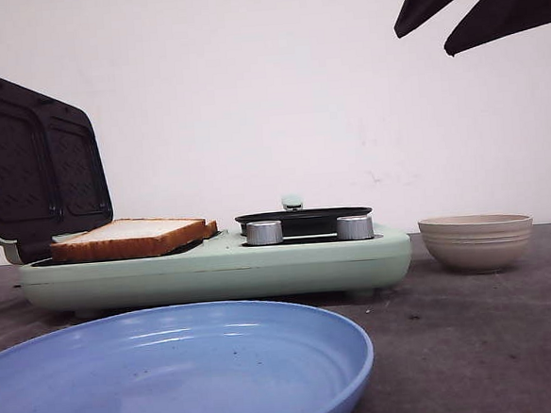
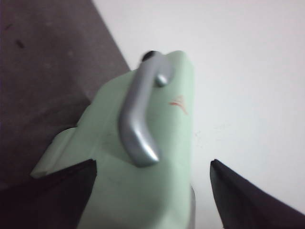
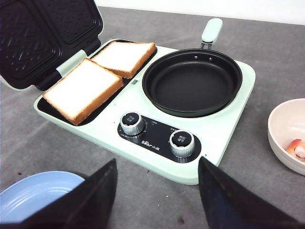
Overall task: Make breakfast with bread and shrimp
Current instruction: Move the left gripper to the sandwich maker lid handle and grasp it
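Two bread slices lie side by side on the sandwich plate of the mint-green breakfast maker (image 3: 143,152), one nearer (image 3: 82,88) and one farther (image 3: 125,56). From the front, one bread slice (image 1: 131,237) shows edge-on. Pink-white shrimp (image 3: 296,149) sit in the beige bowl (image 3: 281,124). My right gripper (image 3: 157,191) hangs open high above the table in front of the maker, and shows top right as the right gripper (image 1: 423,43). My left gripper (image 2: 152,191) is open behind the raised lid (image 2: 105,143), its fingers either side of the silver lid handle (image 2: 138,114), not touching it.
The lid (image 1: 36,157) stands open at the left. A black frying pan (image 3: 193,81) sits on the maker's right half, with two knobs (image 3: 132,123) in front. A blue plate (image 1: 174,374) is nearest the front edge. The beige bowl (image 1: 476,240) stands right of the maker.
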`<state>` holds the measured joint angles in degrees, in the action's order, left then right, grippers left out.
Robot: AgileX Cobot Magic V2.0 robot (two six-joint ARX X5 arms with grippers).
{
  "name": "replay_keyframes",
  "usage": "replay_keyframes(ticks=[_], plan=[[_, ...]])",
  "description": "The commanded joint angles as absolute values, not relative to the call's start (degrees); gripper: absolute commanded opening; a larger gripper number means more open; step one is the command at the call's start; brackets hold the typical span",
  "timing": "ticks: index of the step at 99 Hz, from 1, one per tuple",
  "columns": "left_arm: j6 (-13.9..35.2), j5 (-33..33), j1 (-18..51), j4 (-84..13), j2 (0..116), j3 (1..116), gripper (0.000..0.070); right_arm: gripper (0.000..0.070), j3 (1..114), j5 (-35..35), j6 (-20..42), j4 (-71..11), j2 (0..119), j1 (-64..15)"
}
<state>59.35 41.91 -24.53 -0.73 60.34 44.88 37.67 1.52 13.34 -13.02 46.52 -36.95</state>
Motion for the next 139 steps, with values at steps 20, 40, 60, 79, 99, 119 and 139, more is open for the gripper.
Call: replay_keyframes(ticks=[20, 40, 60, 79, 99, 119, 139], plan=[[64.77, 44.23, -24.73, 7.05, 66.17, 45.47, 0.0431, 0.0318, 38.02, 1.48, 12.99, -12.16, 46.70, -37.32], [67.99, 46.41, -24.40, 12.43, 69.89, 45.47, 0.0430, 0.0318, 38.02, 1.48, 13.02, -12.16, 46.70, -37.32], [69.71, 46.54, -22.39, 16.16, 73.54, 45.47, 0.0429, 0.0318, 38.02, 1.48, 13.02, -12.16, 46.70, -37.32], [71.13, 44.97, -20.97, 19.57, 75.16, 45.47, 0.0429, 0.0318, 38.02, 1.48, 13.02, -12.16, 46.70, -37.32], [71.42, 44.12, -20.71, 21.30, 76.29, 45.47, 0.0404, 0.0318, 38.02, 1.48, 13.04, -12.19, 46.70, -37.32], [71.44, 44.14, -19.77, 22.41, 77.67, 45.47, 0.0347, 0.0318, 38.02, 1.50, 13.02, -12.16, 46.72, -37.32], [71.35, 43.90, -19.35, 23.16, 78.76, 45.47, 0.0205, 0.0318, 38.02, 1.50, 13.04, -12.19, 46.72, -37.32]])
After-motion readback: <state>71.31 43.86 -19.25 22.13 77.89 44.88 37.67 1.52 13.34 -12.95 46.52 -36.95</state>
